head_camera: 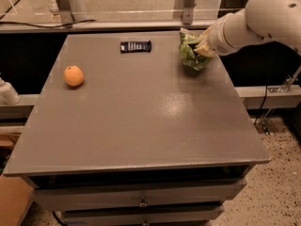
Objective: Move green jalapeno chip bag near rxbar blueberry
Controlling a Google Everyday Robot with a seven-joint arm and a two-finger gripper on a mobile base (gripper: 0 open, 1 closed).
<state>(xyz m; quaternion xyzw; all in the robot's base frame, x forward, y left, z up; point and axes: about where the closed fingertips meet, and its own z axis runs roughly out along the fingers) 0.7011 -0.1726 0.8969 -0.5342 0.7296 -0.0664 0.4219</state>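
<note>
Above tabletop (141,126) corner, green jalapeno chip bag (189,55) is clamped in gripper (201,47); it should be set just beside rxbar blueberry (136,46)

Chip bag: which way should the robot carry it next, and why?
Probably a short carry leftward in the camera view, along the back of the table. The gripper, at the far right corner, holds the green chip bag, while the blueberry rxbar lies further left near the same back edge, with a bare gap between them.
</note>
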